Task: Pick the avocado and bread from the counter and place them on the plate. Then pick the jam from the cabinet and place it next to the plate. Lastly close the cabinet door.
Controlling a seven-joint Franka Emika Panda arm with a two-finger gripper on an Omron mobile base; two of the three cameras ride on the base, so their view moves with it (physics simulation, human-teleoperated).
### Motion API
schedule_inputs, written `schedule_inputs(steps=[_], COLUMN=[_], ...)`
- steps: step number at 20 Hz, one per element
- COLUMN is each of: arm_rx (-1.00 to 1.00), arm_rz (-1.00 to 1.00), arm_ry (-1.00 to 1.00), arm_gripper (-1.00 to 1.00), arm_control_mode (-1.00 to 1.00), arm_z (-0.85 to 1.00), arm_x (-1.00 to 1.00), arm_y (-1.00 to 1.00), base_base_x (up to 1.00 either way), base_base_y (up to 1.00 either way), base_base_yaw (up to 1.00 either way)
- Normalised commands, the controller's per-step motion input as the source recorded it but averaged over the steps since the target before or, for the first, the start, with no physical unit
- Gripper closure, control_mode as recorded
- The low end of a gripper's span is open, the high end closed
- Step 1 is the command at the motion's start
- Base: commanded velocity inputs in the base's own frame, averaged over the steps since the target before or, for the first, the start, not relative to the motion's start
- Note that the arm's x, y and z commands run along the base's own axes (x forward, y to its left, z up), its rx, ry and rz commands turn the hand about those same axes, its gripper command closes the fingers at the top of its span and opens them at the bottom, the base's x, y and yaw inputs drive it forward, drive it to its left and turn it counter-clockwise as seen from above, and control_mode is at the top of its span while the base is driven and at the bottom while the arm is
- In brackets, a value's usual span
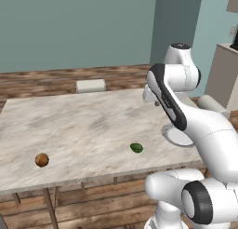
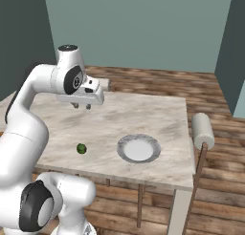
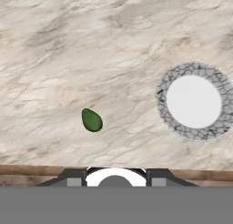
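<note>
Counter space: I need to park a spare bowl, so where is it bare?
The counter is bare between the bread and avocado, and across its far half. Busiest is the avocado-to-plate stretch.

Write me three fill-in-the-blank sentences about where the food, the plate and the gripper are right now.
1. The avocado lies on the ____, not on the plate.
2. The plate holds ____ food items.
3. The bread is ____ from the plate than the avocado is.
4. The gripper hangs above the counter, holding ____.

Missing words: counter; no; farther; nothing
</note>
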Motion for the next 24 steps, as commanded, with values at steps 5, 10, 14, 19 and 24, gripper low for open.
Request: schedule_inputs(steps=[5,10,14,19,24], arm_rx=[0.00,-0.01,-0.01,0.00,0.00], arm_rz=[0.01,0.03,0.03,0.04,0.08], arm_ry=[0.00,0.00,0.00,0.00,0.00], arm_gripper=[-1.00,-1.00,-1.00,-1.00,-1.00], arm_control_mode=[-1.00,-1.00,-1.00,-1.00,-1.00], arm_z=[-0.08,-0.19,-0.21,-0.20,-0.21], arm_x=[-0.05,-0.05,-0.02,0.00,0.00], arm_y=[0.07,0.18,0.17,0.12,0.07], base_base_x=[0.00,0.00,0.00,0.00,0.00], base_base_y=[0.00,0.00,0.00,0.00,0.00], base_base_yaw=[0.00,0.00,0.00,0.00,0.00])
